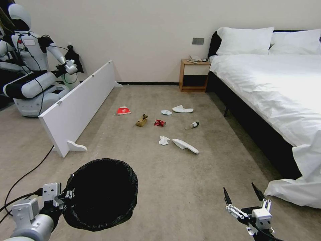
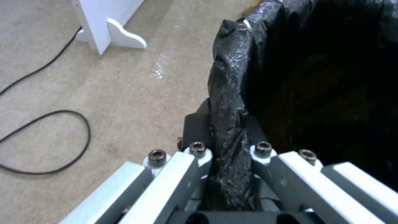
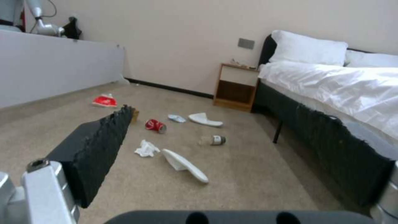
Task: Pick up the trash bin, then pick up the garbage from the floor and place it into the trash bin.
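Left gripper point(image 1: 68, 195) low at left, fingers point(image 2: 195, 124) clamped on the bagged rim of the bin point(image 1: 100, 194), one finger outside, one inside; bin is held off the carpet, mouth toward camera. White board point(image 1: 78, 103) stands on edge farther left, black cable point(image 2: 49, 140) loops on the floor point(image 1: 167, 187) beside it. Garbage sits mid-floor, well ahead of both grippers: red packet point(image 1: 123, 110), brown bag point(image 1: 142, 120), red can point(image 1: 159, 123), tissue point(image 1: 164, 140), pale-blue tissue point(image 1: 166, 112), near slipper point(image 1: 185, 146), far slipper point(image 1: 182, 109), bottle point(image 1: 192, 125). None touch. Right gripper point(image 1: 243, 198) low at right, fingers point(image 3: 97, 149) apart, empty, pointing at the litter. Bed point(image 1: 274, 90) along the right, nightstand point(image 1: 195, 75) at the wall.
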Robot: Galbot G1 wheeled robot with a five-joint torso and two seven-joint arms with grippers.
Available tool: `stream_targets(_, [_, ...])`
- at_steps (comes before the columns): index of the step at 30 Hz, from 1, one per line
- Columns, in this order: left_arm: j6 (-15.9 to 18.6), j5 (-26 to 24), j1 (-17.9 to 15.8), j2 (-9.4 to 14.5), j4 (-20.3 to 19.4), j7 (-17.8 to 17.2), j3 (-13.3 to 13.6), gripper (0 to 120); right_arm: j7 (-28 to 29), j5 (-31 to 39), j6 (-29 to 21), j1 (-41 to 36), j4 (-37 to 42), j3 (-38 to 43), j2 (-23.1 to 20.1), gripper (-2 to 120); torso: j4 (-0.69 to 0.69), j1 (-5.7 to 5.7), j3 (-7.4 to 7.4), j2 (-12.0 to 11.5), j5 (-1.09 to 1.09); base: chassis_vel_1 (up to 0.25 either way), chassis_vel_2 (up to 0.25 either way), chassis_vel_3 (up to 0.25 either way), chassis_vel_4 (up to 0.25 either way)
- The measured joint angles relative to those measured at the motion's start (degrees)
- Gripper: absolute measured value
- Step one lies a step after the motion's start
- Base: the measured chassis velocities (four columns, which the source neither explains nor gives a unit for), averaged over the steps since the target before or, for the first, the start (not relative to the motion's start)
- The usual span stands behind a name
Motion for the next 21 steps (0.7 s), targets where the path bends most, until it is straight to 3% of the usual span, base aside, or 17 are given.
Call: stream_targets(21, [0.0, -0.3, -0.1, -0.2, -0.1, 0.0, 0.4, 4, -0.9, 0.4, 0.1, 0.0, 0.1, 0.2, 0.1, 100, 0.01, 0.0, 0.0, 0.0, 0.0, -0.092, 0.086, 0.089, -0.094])
